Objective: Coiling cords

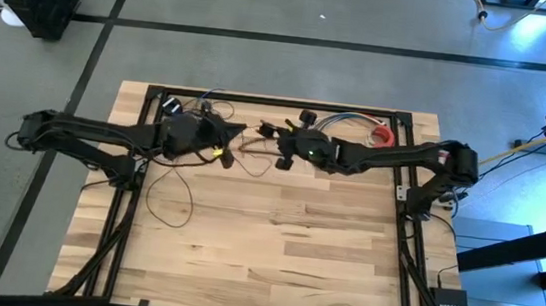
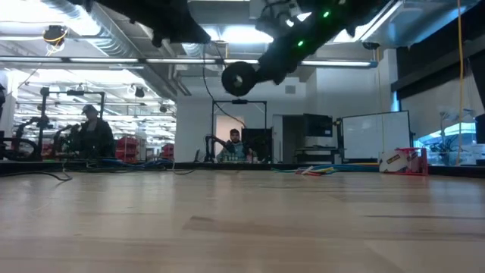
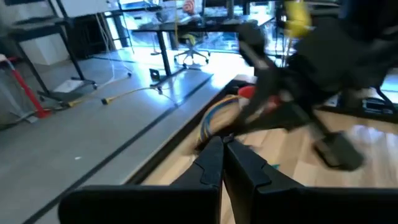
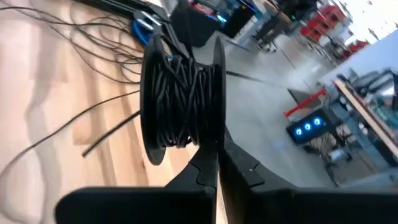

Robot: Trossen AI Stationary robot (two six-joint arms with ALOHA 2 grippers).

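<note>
Cords (image 4: 180,99) wound on spool, axis level, right pincer (image 4: 214,158) clamping.

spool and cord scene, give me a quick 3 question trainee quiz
1. True or false: the right gripper holds a black spool wound with dark cord.
2. Where does the loose cord lie? A) looped on the table's left half B) on the floor C) over the table's near edge
3. Fill in: the left gripper's fingers are ____.

Key: 1 true; 2 A; 3 shut
</note>
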